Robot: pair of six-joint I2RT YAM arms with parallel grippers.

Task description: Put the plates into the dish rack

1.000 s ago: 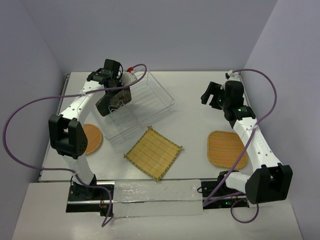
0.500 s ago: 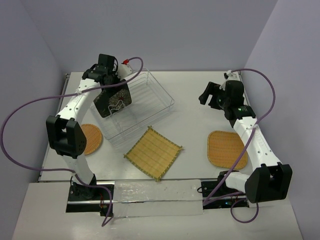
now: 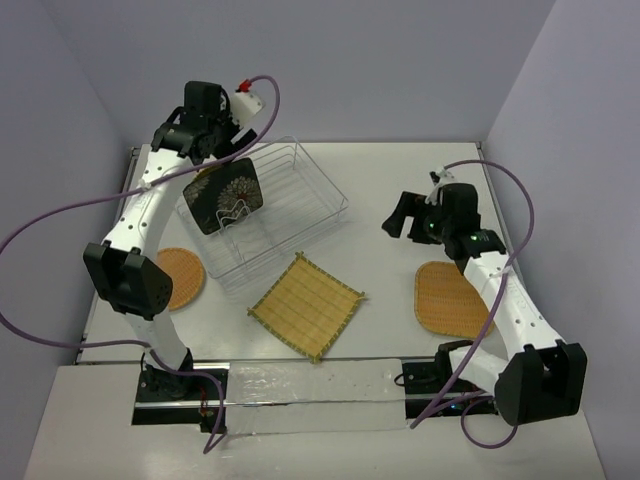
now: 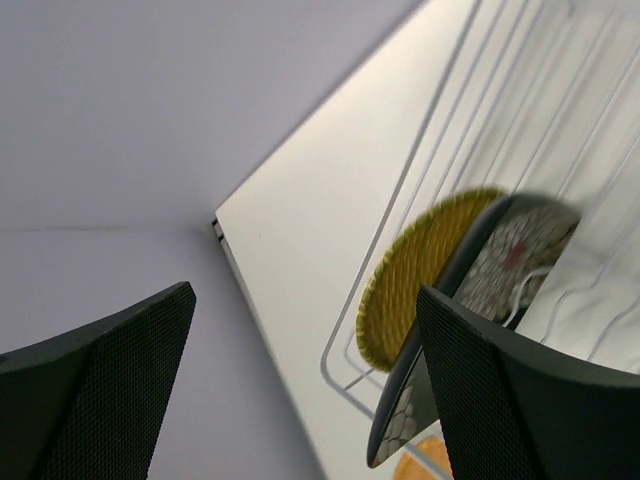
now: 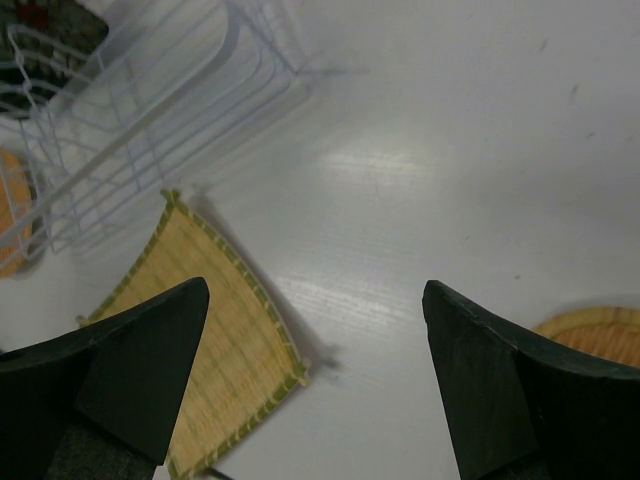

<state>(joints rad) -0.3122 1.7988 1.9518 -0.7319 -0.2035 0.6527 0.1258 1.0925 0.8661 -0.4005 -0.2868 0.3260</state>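
The wire dish rack stands at the back left of the table. The black flowered plate stands on edge in its left end. Right behind it stands a round woven plate. My left gripper hangs open above the rack's far left corner, clear of the black flowered plate, with nothing between its fingers. A round orange plate, the yellow bamboo plate and a rounded-square orange plate lie flat on the table. My right gripper is open and empty over bare table, between the bamboo plate and the rounded-square plate.
Purple cables loop from both arms over the table's sides. Walls close in the table at the back and on both sides. The rack lies to the left of my right gripper.
My left gripper has opened, let go of the black plate and risen back from it; the plate now stands in the rack. My right gripper has moved nearer and leftward.
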